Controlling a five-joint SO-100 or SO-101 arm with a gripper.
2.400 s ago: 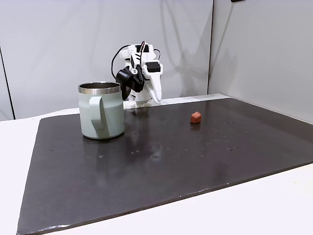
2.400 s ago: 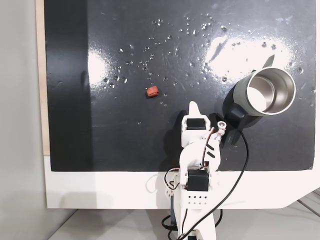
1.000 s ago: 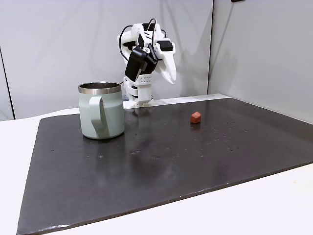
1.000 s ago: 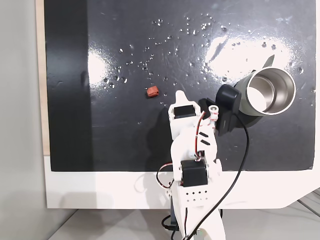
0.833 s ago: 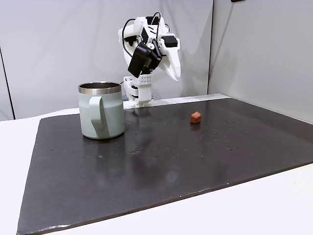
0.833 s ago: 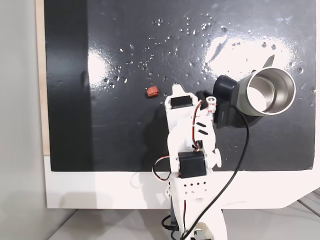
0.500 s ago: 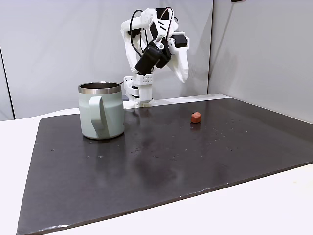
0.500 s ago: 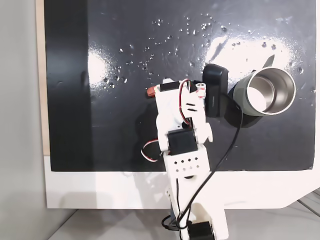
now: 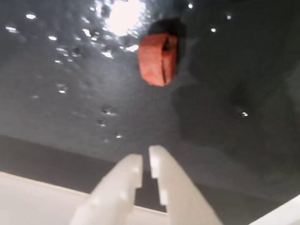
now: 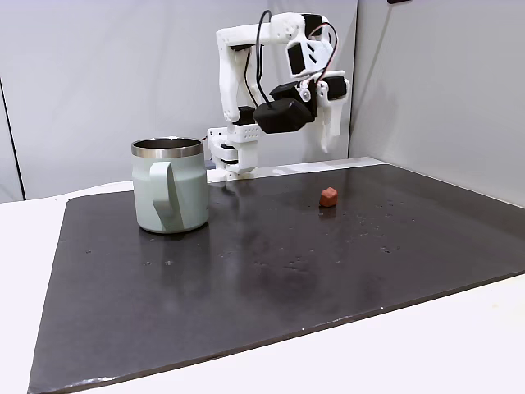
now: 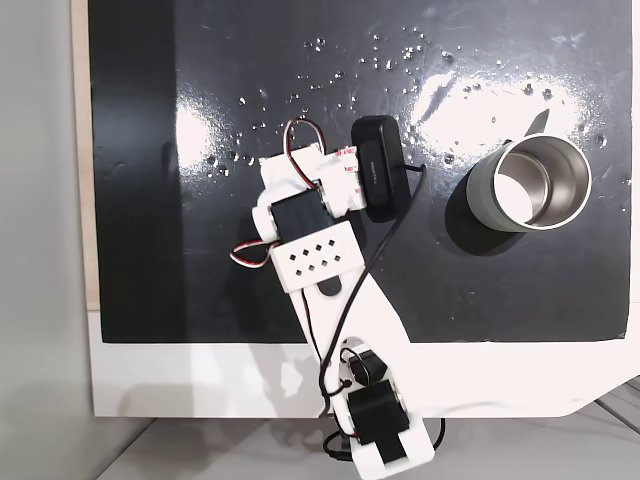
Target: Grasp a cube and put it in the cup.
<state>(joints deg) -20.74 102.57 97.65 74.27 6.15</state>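
Note:
The cube (image 9: 158,58) is a small brick-red block lying on the dark mat; in a fixed view the cube (image 10: 328,196) sits right of centre. My gripper (image 9: 145,160) hangs above it, fingers pointing down, shut with nothing between them. From the side, the gripper (image 10: 326,146) is well above the cube and apart from it. The cup (image 10: 170,185), a sage-green mug with a steel rim, stands upright to the left, handle toward the camera. From above, the cup (image 11: 476,190) stands at the right and my arm (image 11: 310,250) covers the cube.
A black mat (image 10: 246,279) covers most of the white table (image 10: 426,345). Grey wall panels stand close behind the arm's base (image 10: 231,160). A black camera block (image 11: 378,180) rides beside the wrist. Glare spots and specks dot the mat.
The arm has unfolded from its low pose beside the cup, risen, and swung across until the gripper hangs over the cube. Cube and cup have not moved.

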